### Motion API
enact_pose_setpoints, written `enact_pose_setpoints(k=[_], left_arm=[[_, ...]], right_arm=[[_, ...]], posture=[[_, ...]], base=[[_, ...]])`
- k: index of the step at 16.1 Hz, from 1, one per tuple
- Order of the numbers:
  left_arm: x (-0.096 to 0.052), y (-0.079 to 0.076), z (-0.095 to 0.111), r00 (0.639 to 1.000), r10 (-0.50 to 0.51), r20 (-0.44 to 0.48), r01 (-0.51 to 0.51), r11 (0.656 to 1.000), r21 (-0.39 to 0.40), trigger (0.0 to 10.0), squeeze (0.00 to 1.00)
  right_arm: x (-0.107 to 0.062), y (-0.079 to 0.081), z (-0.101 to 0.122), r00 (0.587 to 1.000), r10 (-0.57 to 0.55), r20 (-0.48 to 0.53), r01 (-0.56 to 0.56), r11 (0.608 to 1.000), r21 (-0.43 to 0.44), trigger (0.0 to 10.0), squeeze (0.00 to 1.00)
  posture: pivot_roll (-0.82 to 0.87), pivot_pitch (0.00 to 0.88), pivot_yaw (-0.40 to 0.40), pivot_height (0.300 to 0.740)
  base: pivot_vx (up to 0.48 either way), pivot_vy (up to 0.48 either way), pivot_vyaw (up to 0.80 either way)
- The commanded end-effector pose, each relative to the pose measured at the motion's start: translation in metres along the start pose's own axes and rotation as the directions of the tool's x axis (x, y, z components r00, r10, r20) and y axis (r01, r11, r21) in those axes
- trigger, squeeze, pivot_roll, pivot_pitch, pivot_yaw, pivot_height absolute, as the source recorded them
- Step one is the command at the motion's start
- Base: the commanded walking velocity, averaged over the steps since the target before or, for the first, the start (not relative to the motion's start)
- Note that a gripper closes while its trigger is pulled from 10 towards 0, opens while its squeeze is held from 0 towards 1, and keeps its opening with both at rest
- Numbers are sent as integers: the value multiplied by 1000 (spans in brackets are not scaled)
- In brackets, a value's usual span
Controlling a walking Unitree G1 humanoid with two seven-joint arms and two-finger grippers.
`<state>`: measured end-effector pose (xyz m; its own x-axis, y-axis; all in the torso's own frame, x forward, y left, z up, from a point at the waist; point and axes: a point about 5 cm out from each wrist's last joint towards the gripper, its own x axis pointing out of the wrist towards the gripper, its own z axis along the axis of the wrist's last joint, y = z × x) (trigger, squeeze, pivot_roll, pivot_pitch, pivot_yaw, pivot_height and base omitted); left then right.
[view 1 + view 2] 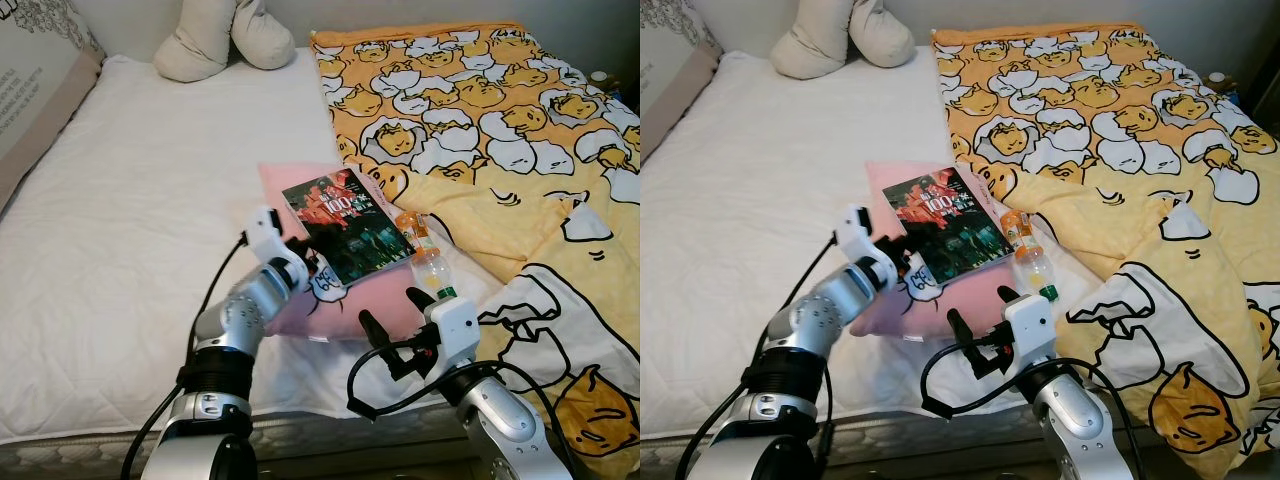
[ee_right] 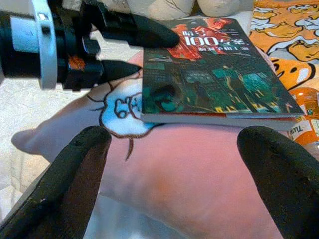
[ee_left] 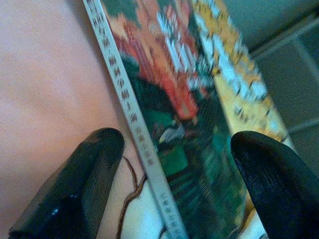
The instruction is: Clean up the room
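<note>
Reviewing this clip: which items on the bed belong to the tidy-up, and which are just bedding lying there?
Job in hand:
book, with the open left claw at its edge
plastic bottle
pink pillow, near the open right claw

Lying about:
yellow blanket
beige cushions
white mattress

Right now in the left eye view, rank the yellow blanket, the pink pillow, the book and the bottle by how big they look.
1. yellow blanket
2. pink pillow, partly under the book
3. book
4. bottle

The left gripper covers part of the book's left edge, but the order is clear.
</note>
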<state>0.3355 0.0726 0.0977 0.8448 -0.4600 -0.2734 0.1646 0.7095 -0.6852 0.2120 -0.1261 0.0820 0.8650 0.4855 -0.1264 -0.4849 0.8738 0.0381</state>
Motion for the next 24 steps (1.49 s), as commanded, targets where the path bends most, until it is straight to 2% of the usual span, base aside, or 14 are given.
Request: enact_pose_setpoints(k=[1, 2, 3, 4, 5, 6, 8, 10, 12, 15, 17, 19, 21, 24], left_arm=[[3, -3, -8, 999, -4, -53, 7, 999, 47, 10000, 0], [4, -1, -15, 996, 19, -93, -10, 995, 98, 6667, 0], [5, 0, -18, 994, 30, -105, -17, 993, 120, 6667, 0], [5, 3, -24, 990, 52, -131, -29, 985, 171, 0, 0], [5, 8, -32, 984, 75, -162, -37, 974, 224, 0, 0], [5, 9, -34, 983, 77, -165, -40, 976, 213, 0, 0], [5, 11, -34, 988, 51, -149, -32, 991, 127, 0, 0], [6, 12, -29, 997, 7, -81, -8, 1000, -6, 0, 0], [7, 14, -26, 999, -3, -48, 1, 999, -48, 0, 0], [6, 9, -9, 992, -89, 86, 103, 979, -174, 0, 0], [6, 8, -6, 989, -104, 109, 124, 972, -199, 0, 0], [7, 6, -5, 985, -130, 116, 151, 969, -195, 0, 0], [7, 1, -14, 985, -163, 60, 168, 983, -74, 0, 0], [6, 2, -15, 986, -159, 54, 162, 986, -38, 0, 0]], right_arm=[[1, 1, 0, 1000, -1, 0, 1, 1000, 5, 10000, 0], [1, 2, 0, 1000, -1, -3, 1, 1000, 5, 10000, 0], [1, 2, 0, 1000, -1, -4, 1, 1000, 5, 10000, 0], [1, 2, -1, 1000, -2, -6, 2, 1000, 6, 10000, 0], [1, 3, -1, 1000, -1, -9, 1, 1000, 8, 10000, 0], [1, 3, -1, 1000, 0, -9, 0, 1000, 8, 10000, 0], [2, 3, -2, 1000, -1, -10, 1, 1000, 11, 10000, 0], [2, 3, -2, 1000, -5, -10, 5, 1000, 16, 10000, 0], [2, 3, -2, 1000, -6, -10, 7, 1000, 20, 10000, 0], [4, 1, -2, 1000, -26, -5, 26, 999, 42, 10000, 0], [5, 0, -1, 1000, -31, -4, 31, 998, 49, 10000, 0], [5, 1, -2, 1000, -28, -5, 29, 998, 51, 10000, 0], [5, 2, -3, 1000, -29, -7, 30, 998, 51, 10000, 0], [5, 2, -4, 999, -33, -11, 33, 998, 50, 10000, 0]], posture=[[-220, 0, 82, 740], [-218, 0, 82, 740], [-218, 0, 82, 740], [-217, 0, 81, 740], [-216, 0, 80, 740], [-216, 0, 80, 740], [-216, 0, 80, 740], [-215, 0, 80, 740], [-215, 0, 80, 740], [-213, 0, 76, 740], [-210, 0, 75, 740], [-210, 0, 75, 740], [-212, 0, 76, 740], [-210, 0, 75, 740]], base=[[0, 0, 0], [0, 0, 0], [0, 0, 0], [0, 0, 0], [0, 0, 0], [0, 0, 0], [0, 0, 0], [0, 0, 0], [0, 0, 0], [0, 0, 0], [0, 0, 0], [0, 0, 0], [0, 0, 0], [0, 0, 0]])
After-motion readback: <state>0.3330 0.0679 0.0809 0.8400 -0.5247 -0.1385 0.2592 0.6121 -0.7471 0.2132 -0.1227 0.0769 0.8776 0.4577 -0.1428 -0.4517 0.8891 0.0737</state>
